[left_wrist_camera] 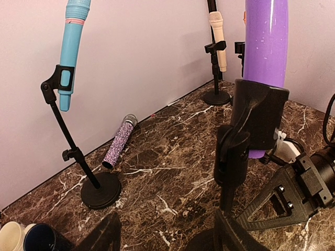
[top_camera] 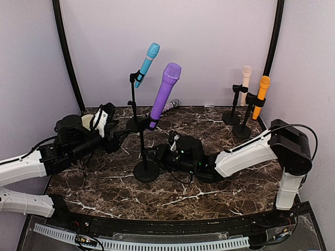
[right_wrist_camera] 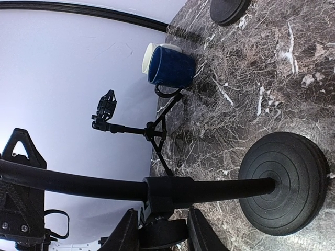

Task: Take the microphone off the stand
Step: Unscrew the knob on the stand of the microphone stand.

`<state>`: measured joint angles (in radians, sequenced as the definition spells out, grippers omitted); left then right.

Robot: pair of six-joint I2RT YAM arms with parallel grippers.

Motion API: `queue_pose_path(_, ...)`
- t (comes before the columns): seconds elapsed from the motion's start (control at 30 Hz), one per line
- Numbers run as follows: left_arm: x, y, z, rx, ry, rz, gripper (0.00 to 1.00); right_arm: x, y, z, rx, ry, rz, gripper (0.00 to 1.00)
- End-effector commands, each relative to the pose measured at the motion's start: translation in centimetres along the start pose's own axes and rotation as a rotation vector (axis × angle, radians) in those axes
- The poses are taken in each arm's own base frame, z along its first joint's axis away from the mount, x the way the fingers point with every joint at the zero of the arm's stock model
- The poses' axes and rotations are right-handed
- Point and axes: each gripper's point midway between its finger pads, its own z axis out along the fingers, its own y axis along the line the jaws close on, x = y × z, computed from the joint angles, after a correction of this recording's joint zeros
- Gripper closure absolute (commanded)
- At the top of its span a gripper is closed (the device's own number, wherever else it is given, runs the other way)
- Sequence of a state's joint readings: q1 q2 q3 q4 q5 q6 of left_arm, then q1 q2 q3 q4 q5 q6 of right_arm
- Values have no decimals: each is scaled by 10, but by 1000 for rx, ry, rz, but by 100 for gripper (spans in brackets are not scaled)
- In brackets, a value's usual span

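The purple microphone sits tilted in the black clip of the middle stand, whose round base rests on the marble table. In the left wrist view the microphone rises out of the clip. My left gripper is open and empty, low and just left of the stand's pole; in its wrist view the pole stands by the right finger. My right gripper is shut on the stand's pole at its collar, just above the base.
A blue microphone on its stand is behind. Cream and orange microphones on stands are at the back right. A glittery microphone lies by the back wall. Mugs and a small tripod are at the left.
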<state>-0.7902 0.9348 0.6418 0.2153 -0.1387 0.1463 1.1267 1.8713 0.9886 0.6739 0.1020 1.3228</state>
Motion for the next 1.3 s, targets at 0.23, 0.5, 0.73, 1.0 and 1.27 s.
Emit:
queue_pose_path(0.23,-11,-2,-2,10,-33,5,38,-6,10,1,-25,-33,-40,87)
queue_pose_path(0.5,-11,-2,-2,9,-34,7,38,-14,12,-4,51,-103,-268,94)
queue_pose_path(0.73,-11,-2,-2,9,-33,7,38,-16,13,-8,129,-161,-517,94)
queue_pose_path(1.0,-9,-2,-1,8,-28,10,38,-10,13,-8,199,-211,-786,93)
queue_pose_path(1.27,-6,-3,1,11,-18,13,38,-5,17,-6,207,-220,-893,87)
